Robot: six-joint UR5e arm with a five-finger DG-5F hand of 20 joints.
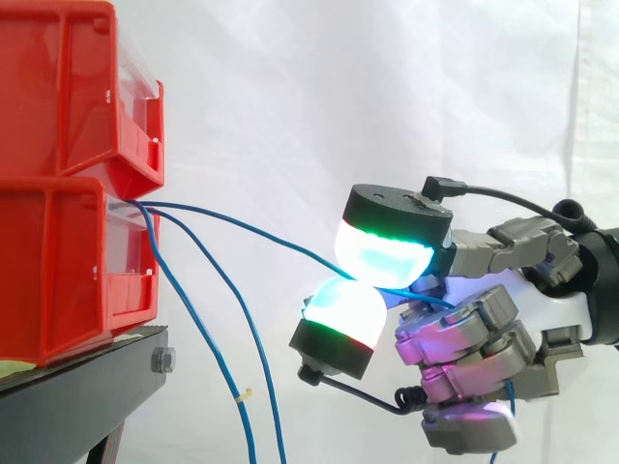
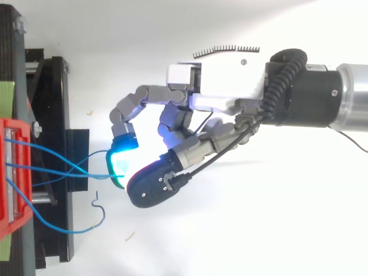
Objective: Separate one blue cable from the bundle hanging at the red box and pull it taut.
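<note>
Three blue cables come out of the front of the lower red bin (image 1: 58,271). One blue cable (image 1: 251,230) runs rightward in a shallow curve to my hand (image 1: 484,338), away from the rest. The hand is shut on it, pinching it between two glowing fingertips (image 1: 387,253), and its tail continues past the pinch behind the curled fingers. The other two cables (image 1: 221,346) hang down in front of the stand. From above, the hand (image 2: 224,86) sits right of the bin (image 2: 10,218), with the cables (image 2: 52,155) crossing between them.
A second red bin (image 1: 68,87) is stacked on the lower one. Both rest on a black stand (image 1: 77,396) at the left. A loose cable end (image 2: 99,210) curls out beside the stand. A white curtain hangs behind.
</note>
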